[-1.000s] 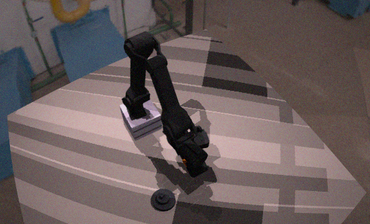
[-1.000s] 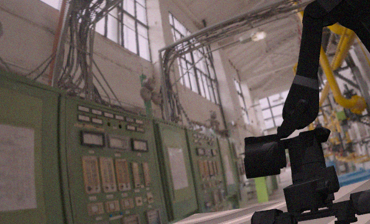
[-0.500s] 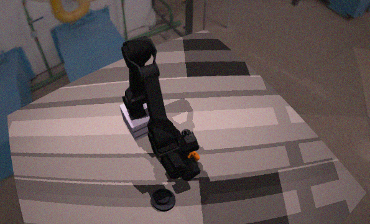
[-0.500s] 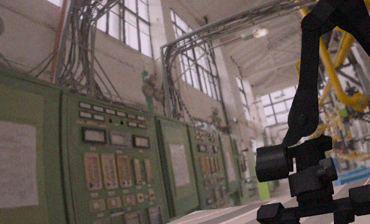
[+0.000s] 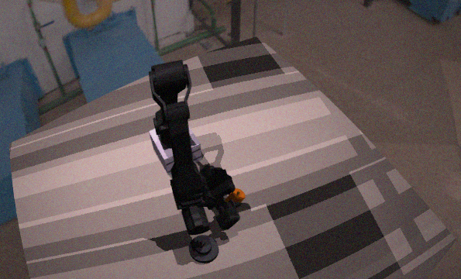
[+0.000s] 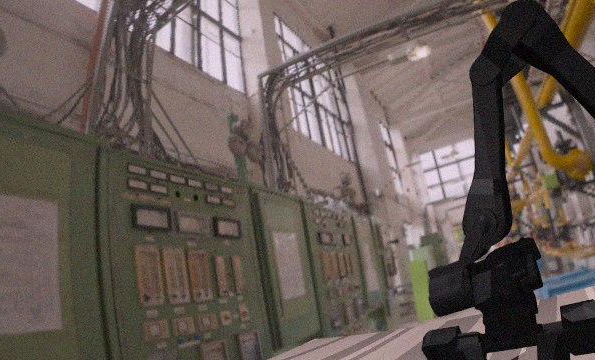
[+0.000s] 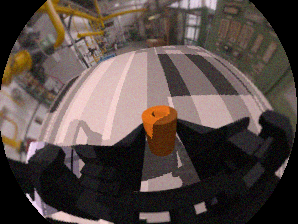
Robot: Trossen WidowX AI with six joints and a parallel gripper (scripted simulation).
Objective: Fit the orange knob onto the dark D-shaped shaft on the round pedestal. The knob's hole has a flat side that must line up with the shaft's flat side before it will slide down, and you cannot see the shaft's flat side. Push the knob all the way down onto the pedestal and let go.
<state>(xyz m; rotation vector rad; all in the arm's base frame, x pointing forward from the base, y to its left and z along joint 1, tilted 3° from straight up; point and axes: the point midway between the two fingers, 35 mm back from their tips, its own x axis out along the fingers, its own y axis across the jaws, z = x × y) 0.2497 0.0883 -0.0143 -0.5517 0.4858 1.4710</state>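
Orange knob [image 5: 237,195] [image 7: 161,131] in my claw [image 5: 230,203] [image 7: 158,123], away from the round pedestal [image 5: 204,249].

I have the claw closed partway, its two fingers pinching the knob from either side. From the top view, I see the knob sticking out beside the dark gripper parts, with the pedestal standing apart from it on the striped table [image 5: 137,194] [image 6: 327,350] [image 7: 135,95]. My wrist view shows the hole in the knob's end; I cannot tell where its flat side faces.
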